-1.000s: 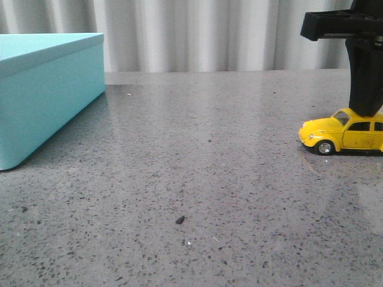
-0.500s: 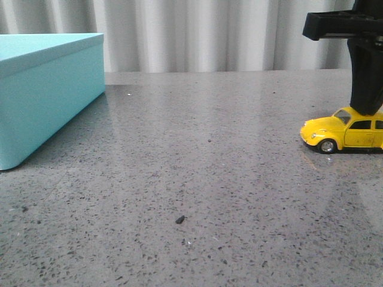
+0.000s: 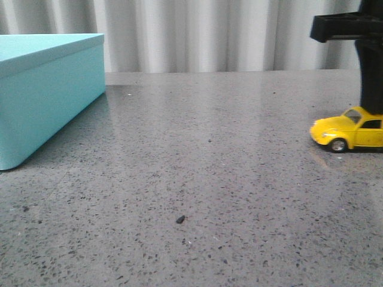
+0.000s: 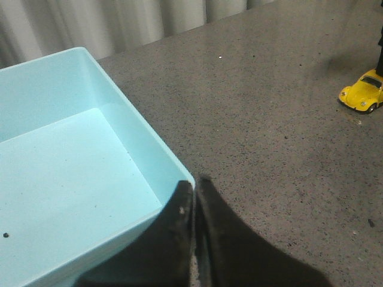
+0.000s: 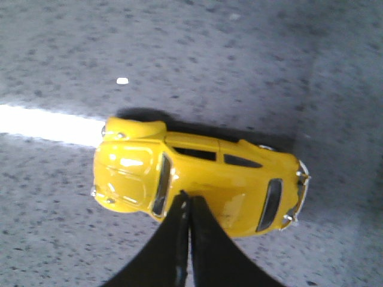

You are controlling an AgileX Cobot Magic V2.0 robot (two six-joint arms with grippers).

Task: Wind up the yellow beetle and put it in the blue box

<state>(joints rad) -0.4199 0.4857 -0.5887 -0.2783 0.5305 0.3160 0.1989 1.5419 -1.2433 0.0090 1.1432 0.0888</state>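
The yellow beetle (image 3: 350, 134) stands on its wheels at the table's far right, nose pointing left, its rear cut off by the frame edge. My right gripper (image 3: 374, 110) is shut, its closed tips resting on the car's roof (image 5: 197, 173); the jaws are not around the car (image 5: 189, 197). The blue box (image 3: 42, 95) stands at the far left, open and empty inside (image 4: 137, 137). My left gripper (image 4: 195, 182) is shut and empty, over the box's near corner. The beetle also shows far off in the left wrist view (image 4: 364, 95).
A grey speckled table (image 3: 209, 179) runs back to a pale curtain (image 3: 197, 36). A small dark speck (image 3: 180, 219) lies on the table in the front middle. The box and the car stand wide apart.
The right gripper and the beetle under it have moved to the right, the car rolling backwards. The box and the left gripper's side look unchanged.
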